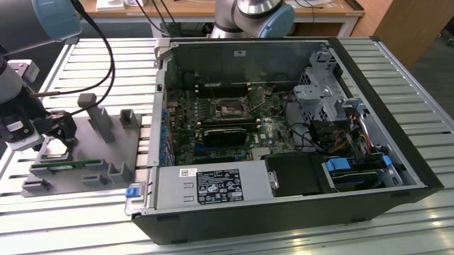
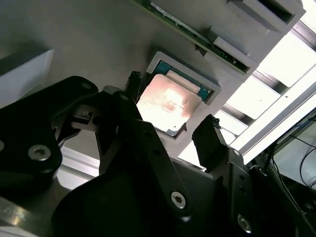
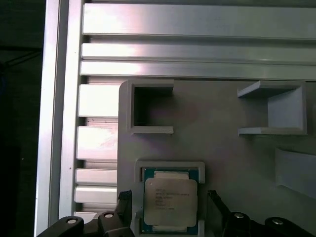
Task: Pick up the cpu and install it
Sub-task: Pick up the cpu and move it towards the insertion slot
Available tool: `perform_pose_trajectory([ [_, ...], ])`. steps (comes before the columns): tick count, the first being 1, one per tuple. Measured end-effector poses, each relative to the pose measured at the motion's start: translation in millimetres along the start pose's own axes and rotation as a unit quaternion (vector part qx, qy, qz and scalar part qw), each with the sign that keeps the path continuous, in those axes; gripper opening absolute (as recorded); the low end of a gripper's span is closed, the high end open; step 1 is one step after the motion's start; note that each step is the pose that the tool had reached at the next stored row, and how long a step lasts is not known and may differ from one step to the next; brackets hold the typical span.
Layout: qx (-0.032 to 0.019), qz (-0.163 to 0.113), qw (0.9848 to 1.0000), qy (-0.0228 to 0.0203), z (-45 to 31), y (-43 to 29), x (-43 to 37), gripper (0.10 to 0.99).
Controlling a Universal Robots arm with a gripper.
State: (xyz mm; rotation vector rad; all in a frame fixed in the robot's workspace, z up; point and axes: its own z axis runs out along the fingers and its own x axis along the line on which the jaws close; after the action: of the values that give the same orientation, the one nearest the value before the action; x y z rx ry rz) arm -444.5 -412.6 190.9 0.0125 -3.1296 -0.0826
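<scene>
The cpu (image 3: 170,200), a small flat square chip with a shiny silver metal lid and a thin blue-green board edge, lies flat in a shallow square pocket with a raised pale wall (image 3: 170,164) on the flat grey plastic tray (image 3: 232,153); it is not yet lifted. The black two-fingered gripper (image 3: 169,203) hangs low over it with its fingers spread apart, one at each of two opposite sides of the chip, and as far as the wrist views let me judge neither pad touches it. In the exterior view the tray rests on the slatted aluminium worktop (image 1: 71,223) at the exterior view's left, with a long narrow green memory stick (image 1: 62,165) slotted just beside the chip. The open black desktop computer case (image 1: 284,223) lies well apart towards the exterior view's right, its dark square socket with a metal frame (image 1: 230,109) exposed near the middle of the board. The pocket wall hugs the chip closely, so a finger coming down slightly off line would likely land on the wall, not beside the chip. An uneven closing could tip the chip up on one edge or jam it in the pocket. Its thin, smooth edges probably give little purchase, so a shallow or weak hold risks a slip and a drop.
</scene>
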Motion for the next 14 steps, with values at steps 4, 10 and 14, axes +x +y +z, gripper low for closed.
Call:
perform_pose_trajectory([
  [4,0.0000,0.000,1.0000,0.0000,2.7,-0.2,-0.2,0.706],
  [10,0.0000,0.000,1.0000,0.0000,4.7,-0.3,-0.3,0.620],
  [14,0.0001,0.000,1.0000,0.0001,5.4,-0.3,-0.3,0.604],
])
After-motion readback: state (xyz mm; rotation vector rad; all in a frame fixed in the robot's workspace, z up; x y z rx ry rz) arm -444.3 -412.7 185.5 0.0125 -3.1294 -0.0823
